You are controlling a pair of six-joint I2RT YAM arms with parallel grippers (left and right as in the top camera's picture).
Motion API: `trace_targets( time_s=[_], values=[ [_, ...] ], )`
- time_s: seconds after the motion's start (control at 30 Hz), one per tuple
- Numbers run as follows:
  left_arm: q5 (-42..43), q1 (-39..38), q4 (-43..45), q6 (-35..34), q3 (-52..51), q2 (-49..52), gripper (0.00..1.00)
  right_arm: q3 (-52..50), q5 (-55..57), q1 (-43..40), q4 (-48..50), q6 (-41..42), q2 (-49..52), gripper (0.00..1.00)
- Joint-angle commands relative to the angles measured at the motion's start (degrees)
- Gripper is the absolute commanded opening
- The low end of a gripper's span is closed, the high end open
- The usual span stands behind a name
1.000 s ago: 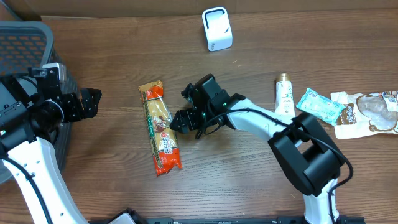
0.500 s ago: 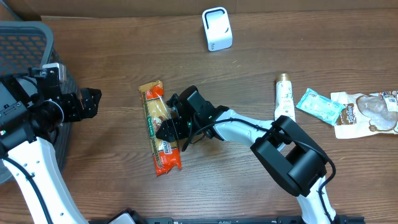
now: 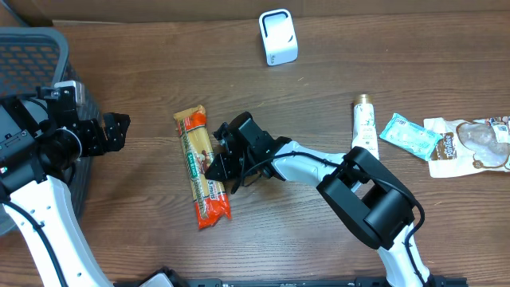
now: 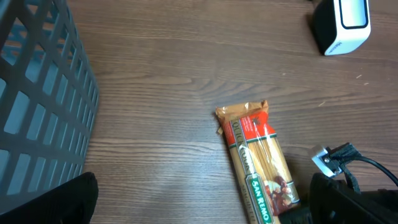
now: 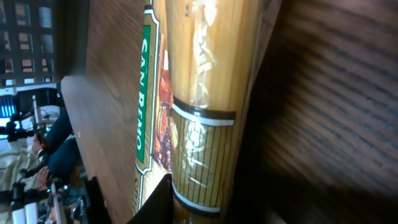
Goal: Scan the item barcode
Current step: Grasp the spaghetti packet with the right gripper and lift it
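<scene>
Overhead shows the spaghetti pack (image 3: 195,179) flat on the table, on the robot's side of the scanner (image 3: 277,37) and a bit left of it. The right gripper (image 3: 220,165) looks pinched onto its long edge, so I'd call this the pickup. Next up, I reckon: lift it and turn the barcode toward the scanner. The left gripper (image 3: 119,133), far left of the scanner, hangs wide open and empty.

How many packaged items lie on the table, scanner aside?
4: the San Remo spaghetti pack left of centre, a white tube right of centre, a teal packet beside it, and a snack pouch at the right edge. More may be cut off there.
</scene>
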Motion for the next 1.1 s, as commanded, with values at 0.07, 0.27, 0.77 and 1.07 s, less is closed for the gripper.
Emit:
trace_targets(
  time_s=[0.07,0.27,0.77,1.07],
  values=[
    [0.9,0.1,0.1,0.8,0.0,0.1,0.99,-0.5,-2.0,-3.3,-3.0,-3.3,-3.4,0.04],
    [0.9,0.1,0.1,0.8,0.0,0.1,1.00,-0.5,10.8,-6.7,-14.9,-9.8,-15.7,0.04],
    [0.9,0.1,0.1,0.8,0.0,0.1,1.00,-0.6,60.9,-1.8,-47.6,-16.3,-23.6,0.04],
    [0.9,0.1,0.1,0.8,0.0,0.1,1.00,-0.6,62.7,-0.2,-47.4,-16.3,-20.4,0.20]
  ],
)
